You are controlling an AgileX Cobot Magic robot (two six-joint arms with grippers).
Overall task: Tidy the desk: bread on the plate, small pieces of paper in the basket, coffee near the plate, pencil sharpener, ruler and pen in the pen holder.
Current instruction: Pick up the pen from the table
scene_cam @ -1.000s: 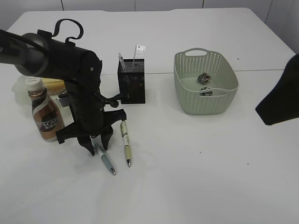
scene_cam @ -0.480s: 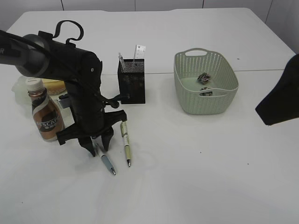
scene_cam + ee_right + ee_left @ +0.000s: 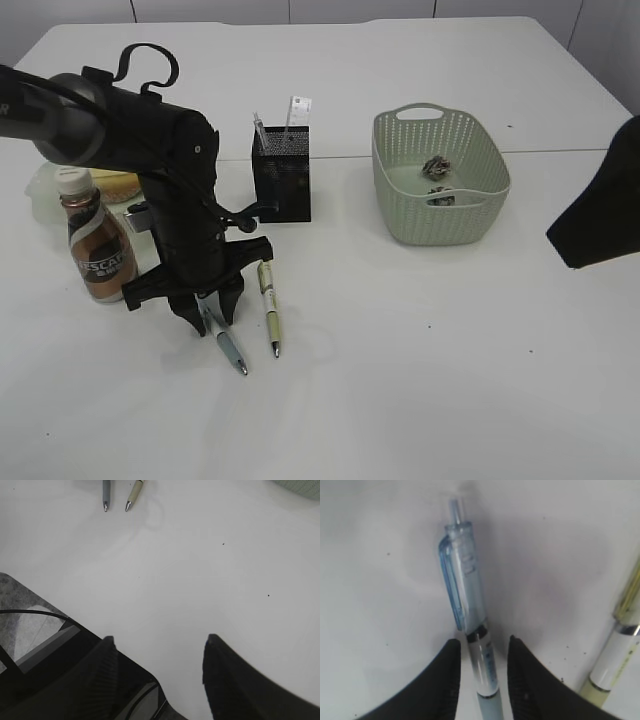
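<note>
Hidden: the left arm [image 3: 150, 150] covers most of the bread [image 3: 115, 184] and plate [image 3: 40, 195] near the surface's left edge; a small grey thing [image 3: 137, 214] beside the arm cannot be identified. The right hand itself is out of the exterior view; only a dark bulk of the right arm [image 3: 600, 205] cuts in at the right edge.
Left hand: the left hand [image 3: 208, 312] stands tip-down on the surface [image 3: 420, 380], its fingers [image 3: 445, 685] apart on either side of the blue pen [image 3: 470, 630]; the wrist view shows a gap on both sides of the barrel, so no pinch is seen.
Right hand: the right hand [image 3: 157, 672] hangs spread over bare surface, holding nothing.
Only in the wrist views: the blue pen's clear clip and push button; the white-and-olive pen [image 3: 620, 645] just beside it at the frame's edge; both pen tips, seen from the right wrist.
Only in the exterior view: the coffee bottle [image 3: 98, 240] upright near the left edge, just in front of the plate; the black mesh pen holder [image 3: 281, 172] toward the far middle; the green basket [image 3: 438, 175] right of it.
Counts: two pens lying on the surface; two items standing in the pen holder, a pen and a white strip, perhaps the ruler; two crumpled paper pieces [image 3: 436, 166] in the basket; one bottle.
</note>
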